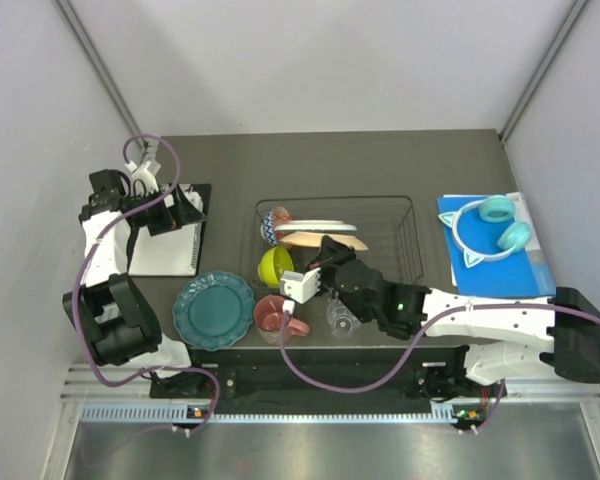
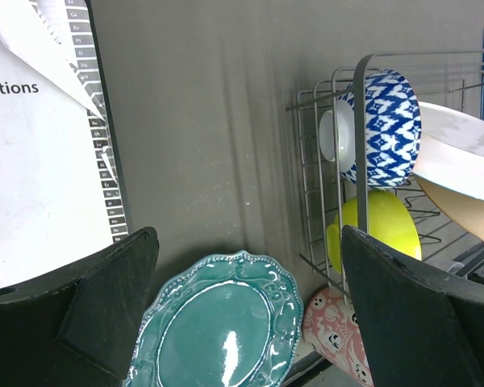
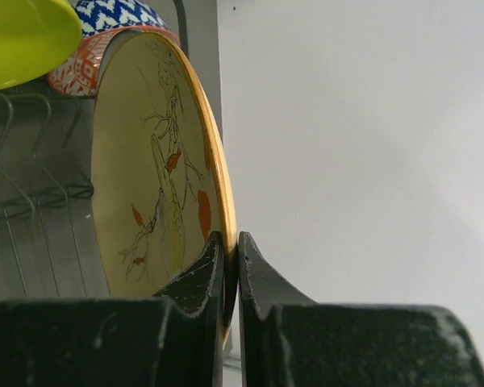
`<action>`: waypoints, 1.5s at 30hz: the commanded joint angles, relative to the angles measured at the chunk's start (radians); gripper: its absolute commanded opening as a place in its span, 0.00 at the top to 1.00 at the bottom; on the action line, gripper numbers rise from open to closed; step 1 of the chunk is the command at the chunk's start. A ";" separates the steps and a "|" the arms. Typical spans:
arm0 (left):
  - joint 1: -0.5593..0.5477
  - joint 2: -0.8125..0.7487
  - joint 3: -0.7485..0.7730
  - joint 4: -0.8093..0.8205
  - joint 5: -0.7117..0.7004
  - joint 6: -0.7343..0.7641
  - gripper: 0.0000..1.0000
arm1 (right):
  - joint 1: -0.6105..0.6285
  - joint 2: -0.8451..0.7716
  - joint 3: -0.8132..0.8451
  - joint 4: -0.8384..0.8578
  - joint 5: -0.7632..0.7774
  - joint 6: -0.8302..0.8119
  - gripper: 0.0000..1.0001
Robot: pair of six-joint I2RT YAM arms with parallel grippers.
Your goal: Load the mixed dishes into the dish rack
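Overhead and wrist views of a dark table [image 1: 380,160] with two robot arms. Counted: three plates, three bowls, one mug, one glass, one wire dish rack [image 1: 410,215], one pair of headphones [image 1: 515,237] and one clipboard [image 1: 165,250].

The right gripper [image 3: 230,250] is pinched closed on the rim of the peach plate [image 3: 157,185], inside the rack. The plate stands tilted on edge. Its width runs left to right across the rack, and its flowered face is turned toward the bowls. The white plate [image 1: 330,225] leans just behind it, on the far side of this gripper. The green bowl [image 1: 274,266] sits just to the gripper's left, and the blue bowl [image 2: 383,129] is beyond that, in the rack's far left corner. The pink mug [image 1: 270,315] and the glass [image 1: 341,318] stand on the table outside the rack, on the gripper's near side.

The left gripper [image 1: 185,210] is spread wide and holds nothing, at the clipboard's far right corner. The teal plate [image 1: 213,309] lies flat on the table, nearer than this gripper and to its right.

The right arm covers the rack's near side. The glass is see-through and hard to make out. The fingers hide the peach plate's lower rim. Any pattern on the white plate cannot be made out.
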 commanded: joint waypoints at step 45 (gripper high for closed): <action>0.019 -0.017 0.100 -0.177 0.003 0.242 0.01 | 0.162 -0.082 0.104 -0.031 0.289 0.325 0.00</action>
